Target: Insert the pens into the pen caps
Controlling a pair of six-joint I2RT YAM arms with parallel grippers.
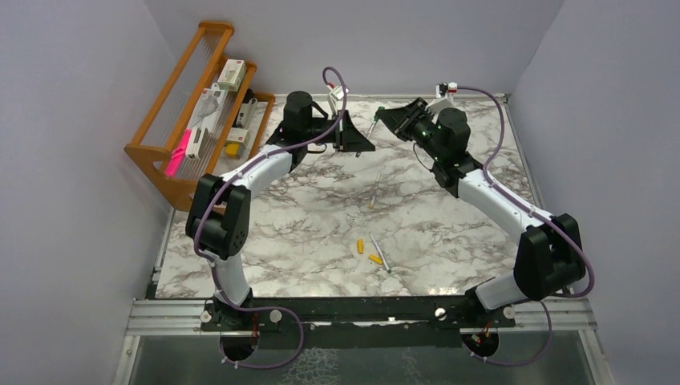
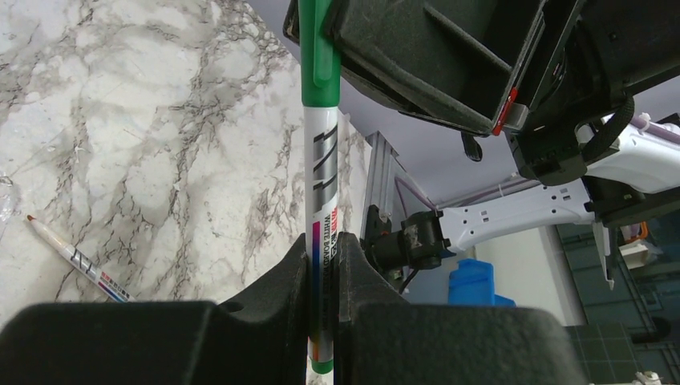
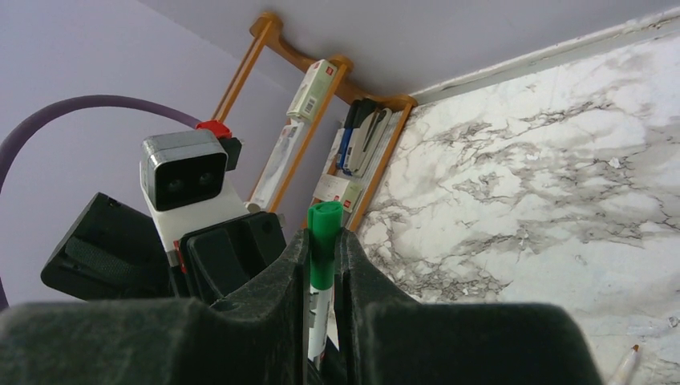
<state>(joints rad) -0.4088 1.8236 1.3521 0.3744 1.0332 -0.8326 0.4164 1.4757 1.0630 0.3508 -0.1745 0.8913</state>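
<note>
My left gripper (image 1: 365, 138) (image 2: 322, 245) is shut on the barrel of a pale grey pen (image 2: 321, 160) near its green tail end. My right gripper (image 1: 386, 117) (image 3: 323, 237) is shut on the dark green cap (image 3: 323, 241), which sits over that pen's tip (image 2: 318, 48). Both hold it above the far middle of the marble table (image 1: 449, 216). Two more pens lie on the table, one mid-table (image 1: 375, 191) and one nearer (image 1: 380, 253). Two yellow-orange caps (image 1: 360, 245) (image 1: 374, 259) lie beside the nearer pen.
A wooden rack (image 1: 152, 120) with boxes and a pink marker (image 1: 178, 152) stands at the back left. Grey walls close the sides and back. One loose pen (image 2: 72, 257) shows on the table in the left wrist view.
</note>
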